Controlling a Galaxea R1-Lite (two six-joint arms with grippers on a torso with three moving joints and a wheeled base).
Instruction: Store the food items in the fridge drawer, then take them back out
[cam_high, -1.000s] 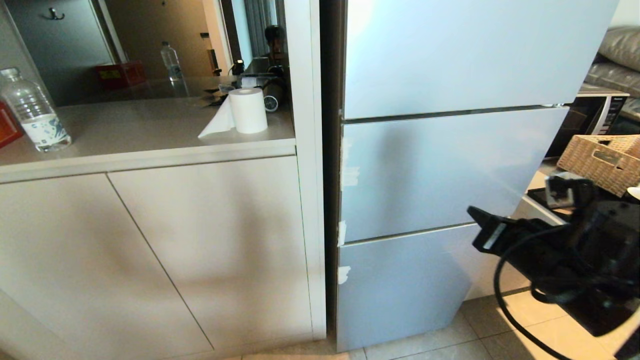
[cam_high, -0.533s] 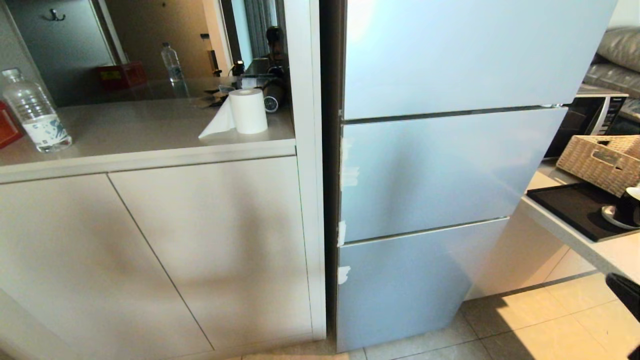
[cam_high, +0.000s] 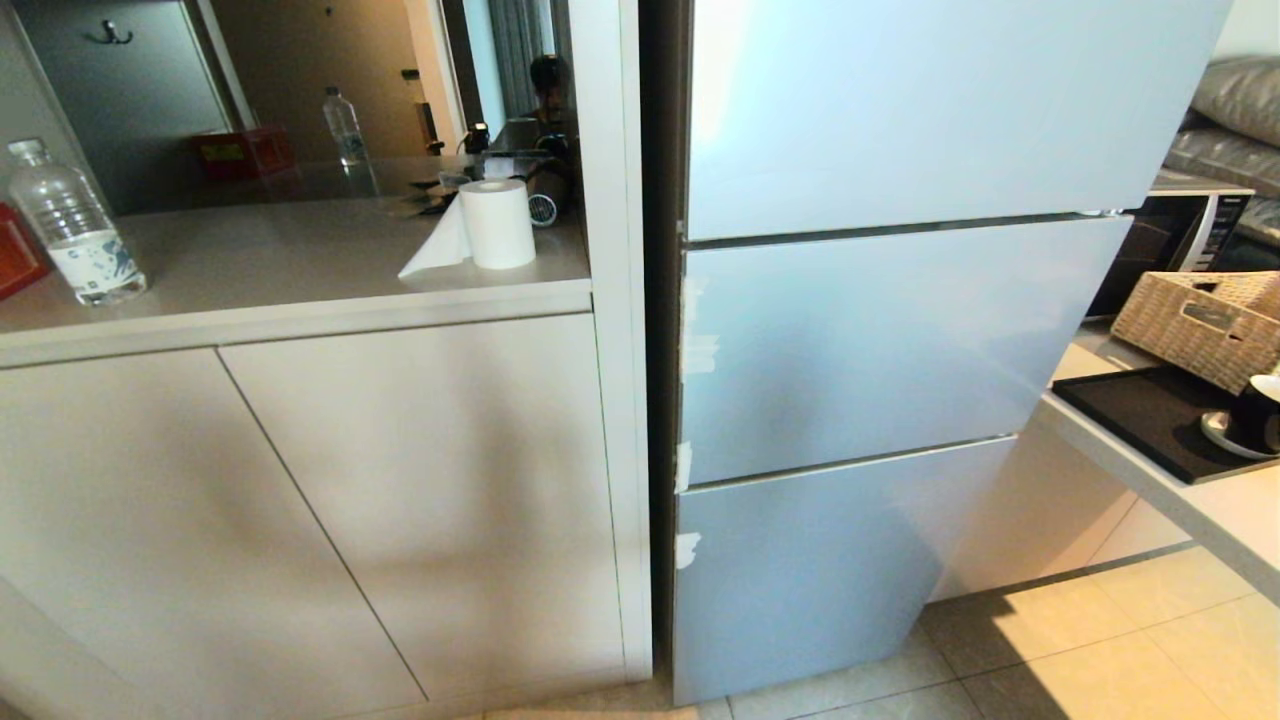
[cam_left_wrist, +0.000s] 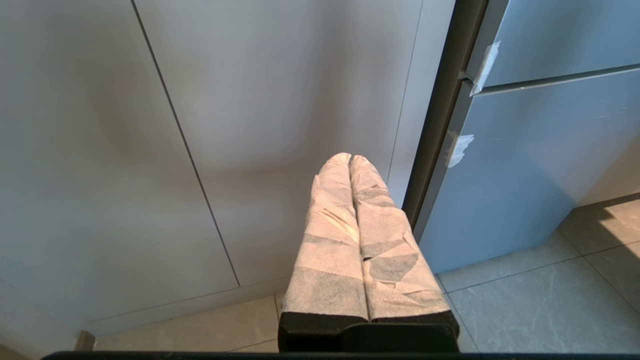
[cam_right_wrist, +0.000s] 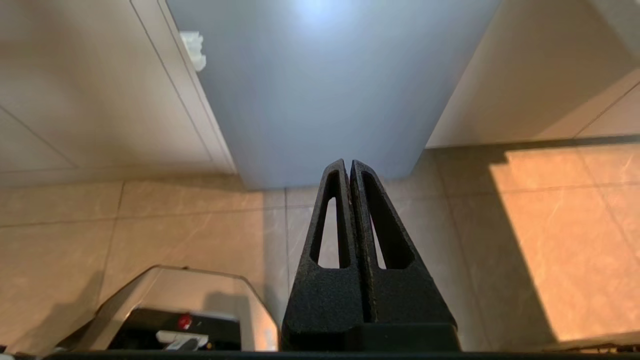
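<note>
**Fridge closed, both my grippers empty**

From my head camera I see the fridge (cam_high: 880, 340) with all three pale blue fronts closed. The fridge drawer and the food items are not visible; perhaps they are behind these doors, but I cannot tell. On the counter (cam_high: 300, 270) at my left stand a water bottle (cam_high: 75, 225) and a paper roll (cam_high: 497, 222). At my right are a wicker basket (cam_high: 1200, 322) and a black tray (cam_high: 1150, 415). Neither arm appears here.

In my left wrist view, my left gripper (cam_left_wrist: 350, 159), its fingers wrapped in white tape, is pressed together and holds nothing, before the cabinet door (cam_left_wrist: 275, 90).

In my right wrist view, my right gripper (cam_right_wrist: 349, 164) is also closed and empty, above the floor tiles (cam_right_wrist: 550, 225) near the lowest fridge front.
</note>
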